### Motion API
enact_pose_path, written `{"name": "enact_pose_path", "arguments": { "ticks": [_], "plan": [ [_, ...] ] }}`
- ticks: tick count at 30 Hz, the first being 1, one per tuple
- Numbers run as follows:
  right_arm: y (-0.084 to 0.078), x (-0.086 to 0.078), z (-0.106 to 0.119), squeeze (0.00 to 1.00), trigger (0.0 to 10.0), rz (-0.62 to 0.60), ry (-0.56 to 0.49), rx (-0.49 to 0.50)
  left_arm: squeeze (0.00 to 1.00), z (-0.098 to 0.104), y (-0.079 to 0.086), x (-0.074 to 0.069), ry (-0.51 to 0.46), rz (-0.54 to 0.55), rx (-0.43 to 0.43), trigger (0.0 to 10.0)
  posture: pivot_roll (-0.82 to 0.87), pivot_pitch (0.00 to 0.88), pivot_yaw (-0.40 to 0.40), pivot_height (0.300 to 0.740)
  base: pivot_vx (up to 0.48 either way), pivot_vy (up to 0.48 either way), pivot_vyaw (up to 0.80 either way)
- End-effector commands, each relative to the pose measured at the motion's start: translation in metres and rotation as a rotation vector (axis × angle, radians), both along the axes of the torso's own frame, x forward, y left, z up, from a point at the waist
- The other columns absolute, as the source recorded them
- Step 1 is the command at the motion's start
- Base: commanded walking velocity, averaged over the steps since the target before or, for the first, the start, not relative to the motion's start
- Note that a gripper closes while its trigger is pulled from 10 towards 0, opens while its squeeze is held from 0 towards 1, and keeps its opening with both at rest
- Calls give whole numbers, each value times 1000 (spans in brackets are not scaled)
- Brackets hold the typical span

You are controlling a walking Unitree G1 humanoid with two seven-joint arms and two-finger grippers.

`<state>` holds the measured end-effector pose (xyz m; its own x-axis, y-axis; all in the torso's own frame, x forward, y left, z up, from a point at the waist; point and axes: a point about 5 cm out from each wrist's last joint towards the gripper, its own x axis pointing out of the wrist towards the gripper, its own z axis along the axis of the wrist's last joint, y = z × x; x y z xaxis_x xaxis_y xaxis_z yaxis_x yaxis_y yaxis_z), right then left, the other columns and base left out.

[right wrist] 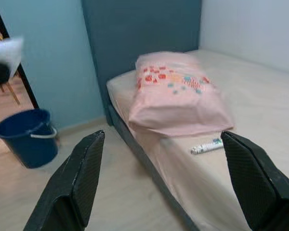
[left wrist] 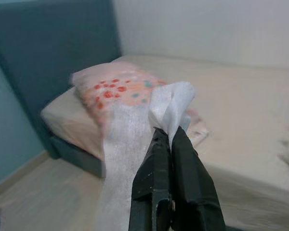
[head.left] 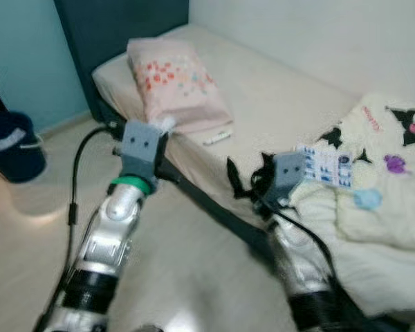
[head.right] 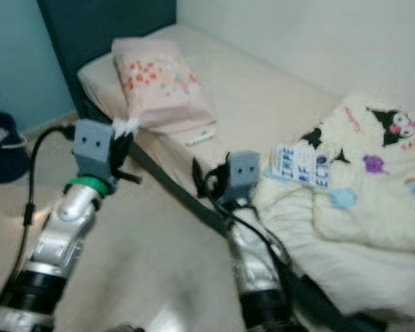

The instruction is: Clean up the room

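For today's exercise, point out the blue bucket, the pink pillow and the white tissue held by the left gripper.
blue bucket (right wrist: 26,137), right wrist view, its outer wall.
pink pillow (head.left: 174,83), left eye view, its patterned top.
white tissue (left wrist: 171,103), left wrist view, the bunched end.

No text can be read with certainty. The white packet (head.right: 301,166) lying on the cream blanket (head.right: 373,200) at the right of the bed carries large blue letters, too blurred to make out. The blanket itself shows red lettering (head.left: 371,118) near its far edge, beside a black cartoon figure, and the small tube (right wrist: 207,146) on the mattress by the pink pillow (right wrist: 176,94) bears print too small to tell
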<state>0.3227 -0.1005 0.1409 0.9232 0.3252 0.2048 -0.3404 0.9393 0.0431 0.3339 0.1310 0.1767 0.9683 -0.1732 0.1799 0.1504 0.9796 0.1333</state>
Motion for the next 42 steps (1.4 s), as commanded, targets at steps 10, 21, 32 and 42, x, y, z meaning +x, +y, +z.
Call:
{"name": "enact_pose_path", "arguments": {
  "ticks": [10,21,32,42],
  "plan": [
    [-12,-1,-6,0,10000,-37,21,-3,0,-3,-11,-1,9,-37,8,10000,-12,46,28,740,480,0,0],
    [-11,-1,-7,0,10000,-28,23,-1,0,-2,-11,0,9,-36,8,10000,-9,49,31,740,480,0,0],
    [-11,-1,-8,0,10000,-33,26,3,0,-2,-11,0,11,-38,9,10000,-10,51,33,740,480,0,0],
    [-11,-1,-8,0,10000,-30,29,7,0,-3,-11,0,13,-37,8,10000,-9,54,33,740,480,0,0]
  ]
}}
